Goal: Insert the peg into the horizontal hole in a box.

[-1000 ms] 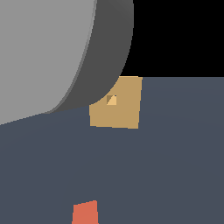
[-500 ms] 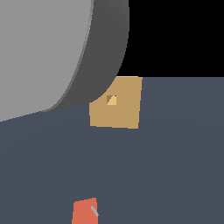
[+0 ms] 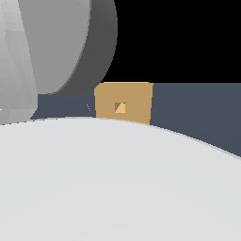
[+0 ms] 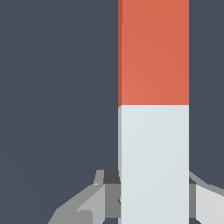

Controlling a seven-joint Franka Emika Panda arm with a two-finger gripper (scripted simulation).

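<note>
1. Two views are given. In the wrist view the peg is seen as a long square bar, one half orange-red and the other pale grey-white, lying over the dark slate bench.
2. The gripper is seen closed on the peg's pale half: grey fingers are pressed against both long sides of the bar, with no gap visible between pad and bar.
3. The orange-red half is seen extending away from the fingers and running out of the wrist picture; its end is not shown.
4. In the exterior view the box is seen as a tan block standing on the bench, near the bench's far edge against the black background.
5. The horizontal hole is seen as a small square opening in the middle of the box's face, and it is unoccupied.
6. Much of the exterior view is covered by large pale and grey rounded arm parts; the peg cannot be made out there, so its distance from the box cannot be told.
</note>
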